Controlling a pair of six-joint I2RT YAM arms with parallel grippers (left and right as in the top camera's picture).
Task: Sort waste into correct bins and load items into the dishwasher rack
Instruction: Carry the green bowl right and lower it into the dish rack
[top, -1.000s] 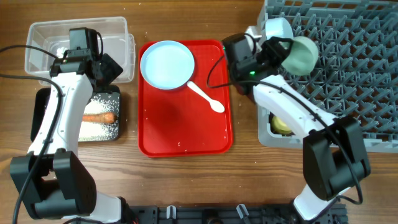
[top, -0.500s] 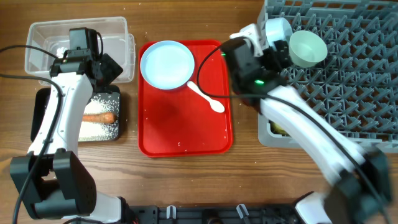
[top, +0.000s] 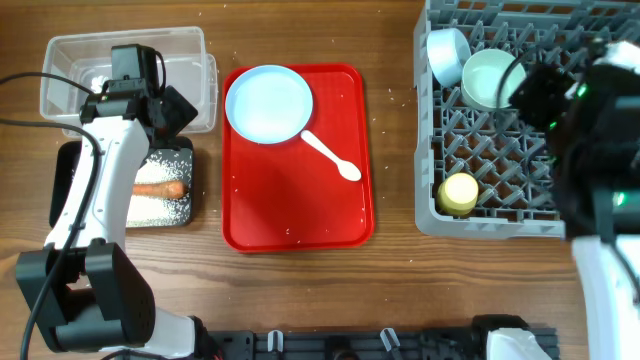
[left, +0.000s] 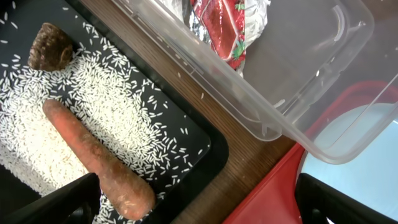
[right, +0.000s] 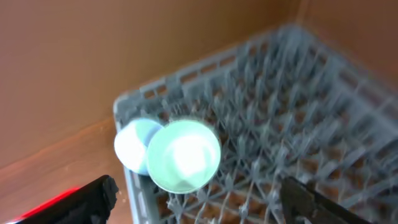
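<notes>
My right claw hangs open and empty over the grey pegged plastic rack, pale green bowl loaded; next, I judge, adjusting that bowl in the rack.

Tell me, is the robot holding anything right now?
Nothing. The left tool and the right tool are both open and empty; the green bowl sits in the rack.

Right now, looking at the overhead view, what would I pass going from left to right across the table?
clear tub → light blue plate → white spoon → light blue bowl → pale green bowl
</notes>
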